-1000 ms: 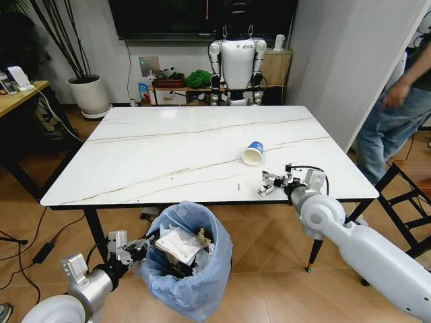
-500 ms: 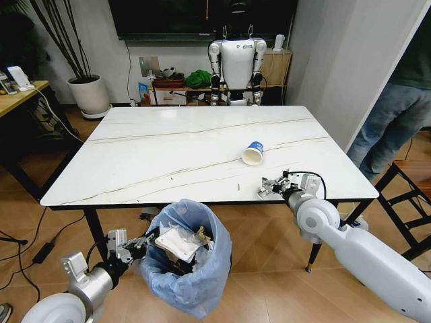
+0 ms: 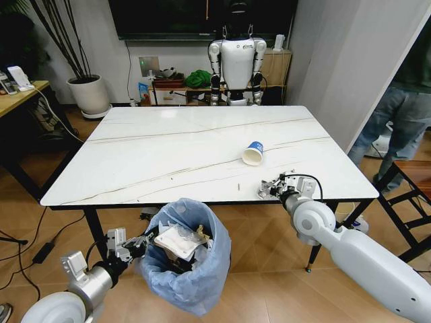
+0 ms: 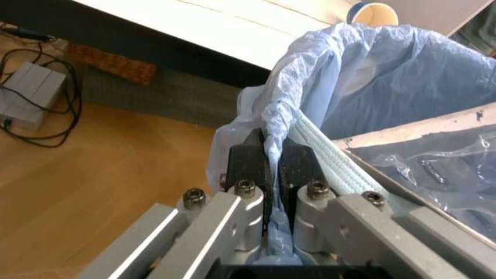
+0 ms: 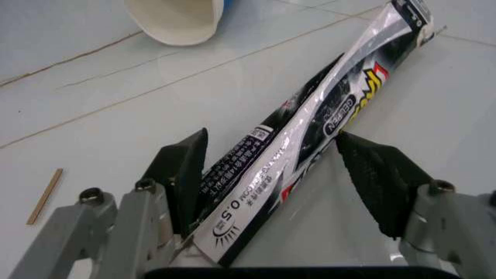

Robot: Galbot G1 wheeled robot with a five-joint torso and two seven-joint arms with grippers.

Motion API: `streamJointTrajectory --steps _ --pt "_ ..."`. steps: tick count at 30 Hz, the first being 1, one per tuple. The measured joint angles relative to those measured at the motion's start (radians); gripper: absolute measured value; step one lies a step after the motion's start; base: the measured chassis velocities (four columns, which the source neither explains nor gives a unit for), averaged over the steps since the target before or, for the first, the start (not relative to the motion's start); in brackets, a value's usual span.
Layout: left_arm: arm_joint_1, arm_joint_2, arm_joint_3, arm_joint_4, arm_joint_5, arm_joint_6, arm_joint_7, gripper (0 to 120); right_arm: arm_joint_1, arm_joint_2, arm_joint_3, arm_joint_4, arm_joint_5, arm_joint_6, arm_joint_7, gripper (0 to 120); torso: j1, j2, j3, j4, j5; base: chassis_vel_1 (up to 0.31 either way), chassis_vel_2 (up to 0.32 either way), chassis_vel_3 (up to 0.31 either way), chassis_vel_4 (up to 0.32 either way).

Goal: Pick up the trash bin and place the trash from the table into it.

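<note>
The left gripper (image 4: 268, 168) pinches the trash bin (image 3: 185, 259) rim below the table (image 3: 168, 155); on it, the right gripper's (image 5: 279, 174) fingers spread around the silver tube (image 5: 310, 136).

The robot's left arm reaches low and forward, its left gripper (image 4: 268, 168) pinched tight with the two fingers pressed close together. The right arm extends ahead at tabletop height, its right gripper (image 5: 283, 174) level with the surface and fingers spread wide apart.

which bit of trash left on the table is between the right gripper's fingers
The silver tube, lying between the open right gripper. The blue-white paper cup lies on its side farther in on the table, untouched.
</note>
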Motion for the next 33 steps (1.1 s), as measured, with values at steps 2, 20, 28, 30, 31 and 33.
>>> streamJointTrajectory --steps 2,20,28,30,31,33 --pt "-0.003 0.001 0.001 0.001 0.0 0.0 0.0 0 0.0 -0.002 0.0 0.0 0.0 0.0 0.0 53 0.0 0.0 0.0 0.0 0.0 0.0 0.0 0.0 0.0" --pt "-0.009 0.0 0.003 -0.001 -0.001 -0.001 0.002 0 -0.001 -0.024 0.013 0.026 0.015 0.003 -0.011 0 0.0 0.0 0.0 0.0 0.0 0.0 0.0 0.0 0.0" --pt "-0.014 -0.002 0.007 -0.009 0.0 -0.001 0.003 0 -0.041 -0.066 0.086 0.085 0.042 0.023 -0.02 0 0.0 0.0 0.0 0.0001 0.0002 0.0 0.0 0.0 0.0" --pt "-0.014 -0.002 0.007 -0.01 0.0 -0.001 0.003 0 -0.053 -0.074 0.106 0.101 0.048 0.036 -0.033 0 0.0 0.0 0.0 -0.0001 0.0002 0.0 0.0 0.0 0.0" --pt "-0.014 -0.002 0.007 -0.011 0.0 -0.001 0.003 0 -0.07 -0.083 0.132 0.121 0.055 0.054 -0.051 0 0.0 0.0 0.0 -0.0001 0.0001 0.0 0.0 0.0 0.0" --pt "-0.011 -0.003 0.007 -0.013 0.001 -0.001 0.004 0 -0.098 -0.1 0.177 0.164 0.066 0.087 -0.089 0 0.0 0.0 0.0 -0.0001 0.0002 0.0 0.0 0.0 0.0"
